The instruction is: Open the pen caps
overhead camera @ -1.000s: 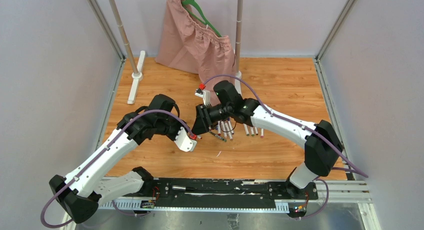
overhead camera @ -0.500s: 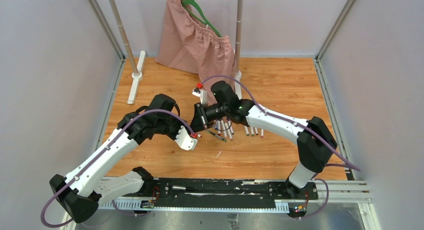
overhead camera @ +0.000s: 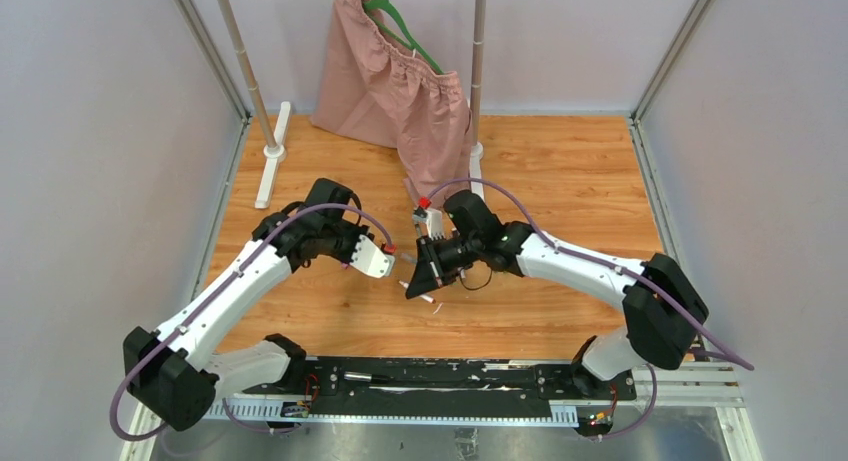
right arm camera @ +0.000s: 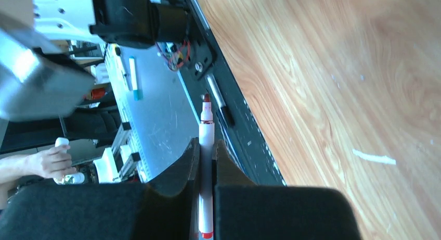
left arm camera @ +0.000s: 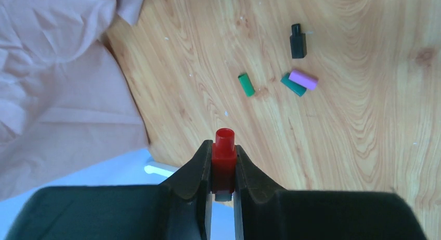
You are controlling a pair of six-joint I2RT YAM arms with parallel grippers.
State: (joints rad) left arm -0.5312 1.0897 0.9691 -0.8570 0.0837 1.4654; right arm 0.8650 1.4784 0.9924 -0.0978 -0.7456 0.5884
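Pinching a red pen cap [left arm camera: 224, 161] between nearly closed jaws, the left pincer [left arm camera: 223, 146] hovers over the wooden surface [left arm camera: 364, 146], where a green cap [left arm camera: 246, 85], teal cap [left arm camera: 291, 86], purple cap [left arm camera: 303, 79] and black cap [left arm camera: 298, 41] lie loose. The right pincer [right arm camera: 206, 142] is clamped tight on a white pen barrel [right arm camera: 206, 126] with its red tip bared.

A red pen cap [left arm camera: 224, 152] is pinched upright at lower centre. A green cap [left arm camera: 246, 85], a teal cap [left arm camera: 289, 84] touching a lilac cap [left arm camera: 303, 79], and a black cap [left arm camera: 298, 41] lie flat at upper right.
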